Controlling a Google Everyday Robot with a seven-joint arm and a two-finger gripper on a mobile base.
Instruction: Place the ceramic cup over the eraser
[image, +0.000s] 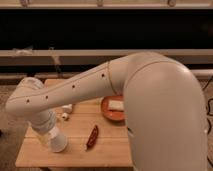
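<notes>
My gripper (56, 144) is at the low end of the white arm, over the front left part of the small wooden table (80, 152). A white rounded form at the arm's tip looks like the ceramic cup (59, 143), tilted and low over the tabletop. The arm hides how it is held. The eraser is not in view; it may be hidden under the arm or the cup.
A long reddish-brown pepper-shaped thing (92, 136) lies just right of the gripper. A reddish-brown shallow bowl (107, 116) holding a white block (116, 105) is at the table's right. A small white bottle with a cap lies behind the gripper. The big arm covers the table's right side.
</notes>
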